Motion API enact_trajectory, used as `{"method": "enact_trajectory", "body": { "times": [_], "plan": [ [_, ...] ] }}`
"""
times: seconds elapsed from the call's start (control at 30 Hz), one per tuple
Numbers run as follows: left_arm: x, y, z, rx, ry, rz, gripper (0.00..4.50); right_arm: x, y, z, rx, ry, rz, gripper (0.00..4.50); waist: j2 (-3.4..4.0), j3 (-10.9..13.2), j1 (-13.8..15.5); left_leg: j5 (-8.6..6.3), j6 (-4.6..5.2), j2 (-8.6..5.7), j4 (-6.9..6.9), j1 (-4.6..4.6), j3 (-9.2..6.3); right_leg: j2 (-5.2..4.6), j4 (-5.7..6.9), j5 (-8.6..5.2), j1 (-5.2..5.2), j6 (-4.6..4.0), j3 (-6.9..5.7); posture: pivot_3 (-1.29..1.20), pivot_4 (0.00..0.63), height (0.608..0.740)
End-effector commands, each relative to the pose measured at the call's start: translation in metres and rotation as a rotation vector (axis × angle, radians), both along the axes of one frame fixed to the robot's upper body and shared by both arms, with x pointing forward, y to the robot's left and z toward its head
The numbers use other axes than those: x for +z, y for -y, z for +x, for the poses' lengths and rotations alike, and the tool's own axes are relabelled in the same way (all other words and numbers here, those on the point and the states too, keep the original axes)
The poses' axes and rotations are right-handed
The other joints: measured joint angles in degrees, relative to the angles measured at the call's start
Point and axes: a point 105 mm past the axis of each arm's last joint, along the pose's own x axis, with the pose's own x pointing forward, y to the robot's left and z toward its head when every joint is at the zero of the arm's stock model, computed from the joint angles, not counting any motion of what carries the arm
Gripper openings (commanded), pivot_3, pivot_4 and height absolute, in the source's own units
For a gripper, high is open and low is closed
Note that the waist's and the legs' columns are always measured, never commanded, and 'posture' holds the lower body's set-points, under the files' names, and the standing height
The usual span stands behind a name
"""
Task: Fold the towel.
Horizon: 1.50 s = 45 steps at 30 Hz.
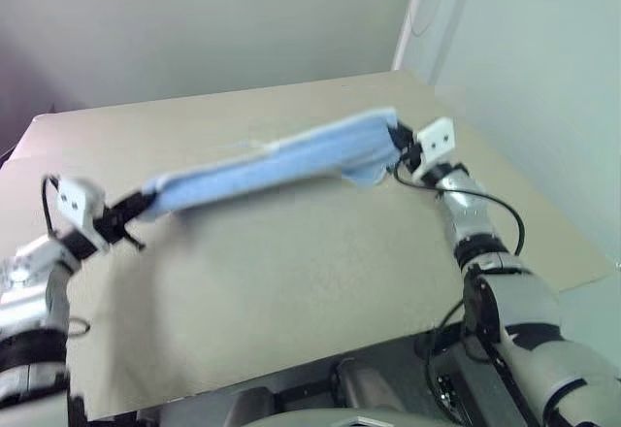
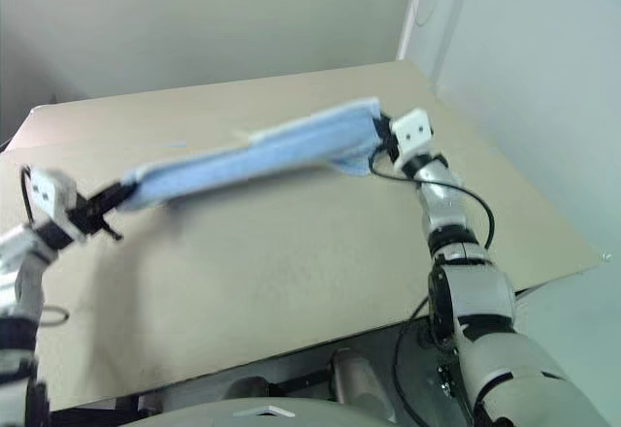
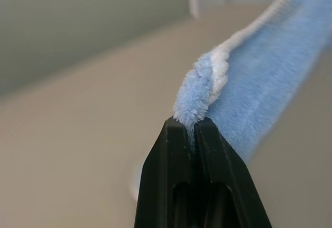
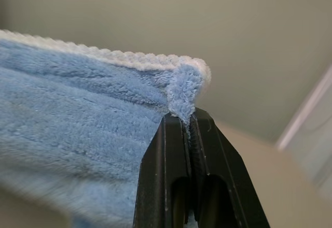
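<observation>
Towel hangs stretched in the air over the counter, one corner pinched in the left gripper, the other in the right gripper; both sets of fingers clamped on cloth. Step, probably: carrying for a fold. Next: lower it, bringing edges together evenly. No readable writing.
</observation>
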Motion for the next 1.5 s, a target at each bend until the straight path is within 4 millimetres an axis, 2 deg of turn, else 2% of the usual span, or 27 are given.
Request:
{"method": "enact_trajectory", "body": {
  "times": [0.03,0.17,0.2,0.27,0.47,0.6,0.7,0.83,0.87,1.0,1.2,1.33,1.5],
  "plan": [
    [0.016,-0.018,-0.021,0.081,0.04,0.025,0.04,0.012,0.027,-0.016,-0.031,0.092,0.078,0.0,0.01,0.01,0.82,0.01,0.0,0.01,0.01,0.08,0.01,0.01,0.0,0.01,0.09,-0.01,-0.02,0.0,0.0,0.74],
    [0.01,-0.018,-0.047,0.089,-0.02,0.01,0.04,-0.009,0.037,-0.045,0.041,0.027,0.117,0.0,0.06,0.03,1.48,0.02,0.01,0.08,0.05,0.5,0.06,0.07,0.05,-0.03,0.79,-0.01,-0.05,0.0,0.0,0.74],
    [0.009,-0.019,-0.052,0.094,-0.03,0.009,0.04,-0.013,0.037,-0.053,0.068,0.006,0.121,0.0,0.05,0.02,1.64,0.02,0.01,0.11,0.07,0.98,0.09,0.1,0.04,-0.04,0.98,0.0,-0.05,0.0,0.0,0.74],
    [0.01,-0.02,-0.061,0.091,-0.055,0.002,0.04,-0.021,0.039,-0.069,0.131,-0.057,0.128,0.0,0.02,0.01,2.2,0.01,0.02,0.21,0.06,1.08,0.12,0.2,-0.06,-0.24,1.41,0.06,-0.04,0.0,0.0,0.74],
    [-0.002,-0.021,-0.089,0.061,-0.18,0.011,0.04,-0.044,0.043,-0.129,0.338,-0.303,0.092,0.0,0.02,0.01,2.83,0.01,0.02,0.24,0.15,1.11,0.23,0.3,-0.06,-0.47,1.4,0.03,0.03,0.0,0.0,0.74],
    [-0.016,-0.018,-0.107,0.025,-0.266,0.03,0.04,-0.049,0.056,-0.152,0.388,-0.422,0.046,0.0,-0.03,0.02,2.69,0.01,0.02,0.3,0.15,1.14,0.26,0.41,-0.06,-0.55,1.39,-0.08,0.02,0.0,0.0,0.74],
    [-0.025,-0.016,-0.117,0.001,-0.32,0.041,0.04,-0.051,0.062,-0.16,0.413,-0.488,0.012,0.0,-0.06,0.03,2.61,0.01,0.01,0.35,0.15,1.17,0.3,0.46,-0.06,-0.55,1.38,-0.08,0.01,0.0,0.0,0.74],
    [-0.031,-0.017,-0.119,-0.009,-0.345,0.056,0.04,-0.061,0.068,-0.156,0.38,-0.59,-0.068,0.0,-0.13,0.03,2.69,0.0,0.0,0.39,0.15,1.15,0.31,0.51,-0.09,-0.56,1.33,-0.09,-0.07,0.0,0.0,0.74],
    [-0.031,-0.017,-0.115,-0.006,-0.336,0.055,0.04,-0.063,0.069,-0.152,0.364,-0.61,-0.083,0.0,-0.13,0.03,2.7,0.0,0.0,0.39,0.15,1.14,0.32,0.51,-0.09,-0.56,1.31,-0.09,-0.09,0.0,0.0,0.74],
    [-0.025,-0.021,-0.092,0.034,-0.268,0.012,0.04,-0.053,0.064,-0.123,0.314,-0.527,-0.033,0.0,-0.13,0.04,2.69,0.0,0.0,0.39,0.16,1.14,0.33,0.52,-0.09,-0.56,1.31,-0.08,-0.12,0.0,0.0,0.74],
    [-0.03,-0.018,-0.071,0.043,-0.246,-0.003,0.04,-0.05,0.05,-0.1,0.302,-0.481,-0.034,0.0,-0.14,0.02,2.69,-0.02,0.05,0.39,0.09,1.05,0.34,0.54,-0.08,-0.55,1.2,-0.04,-0.14,0.0,0.0,0.74],
    [-0.041,-0.018,-0.063,0.063,-0.267,-0.006,0.04,-0.06,0.045,-0.085,0.261,-0.499,-0.069,0.0,-0.16,0.01,2.7,-0.06,0.11,0.36,0.09,1.03,0.43,0.42,-0.1,-0.37,1.12,-0.13,0.0,0.0,0.0,0.74],
    [-0.052,-0.024,-0.038,0.158,-0.26,-0.006,0.04,-0.069,0.041,-0.073,0.231,-0.535,-0.076,0.0,-0.17,-0.01,3.21,-0.04,0.1,0.36,0.16,1.12,0.45,0.43,-0.04,-0.5,1.29,-0.1,0.02,0.0,0.0,0.74]
  ]
}}
